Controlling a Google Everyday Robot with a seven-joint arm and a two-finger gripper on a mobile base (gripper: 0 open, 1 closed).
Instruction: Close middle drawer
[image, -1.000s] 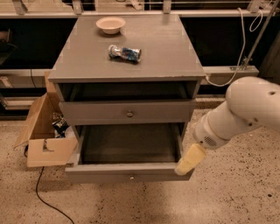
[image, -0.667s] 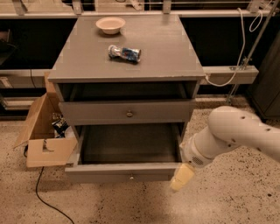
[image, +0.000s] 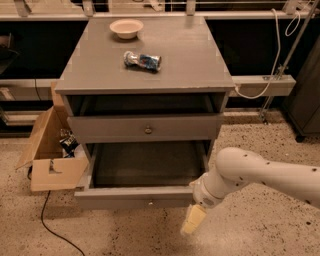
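Speckled floor (image: 125, 235) lies beneath the gripper (image: 193, 220), low at five o'clock; whether it is apart or together I cannot tell. Just beside it, at its ten o'clock, the middle drawer (image: 135, 197) stands pulled out of the grey cabinet (image: 150, 60).

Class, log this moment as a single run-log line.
middle drawer: pulled open | gripper: low, below its front's right end | contact: unclear

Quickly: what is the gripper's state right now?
Gripper: cannot be told whether open or closed; it hangs low by the right front corner of the pulled-out grey wooden drawer.
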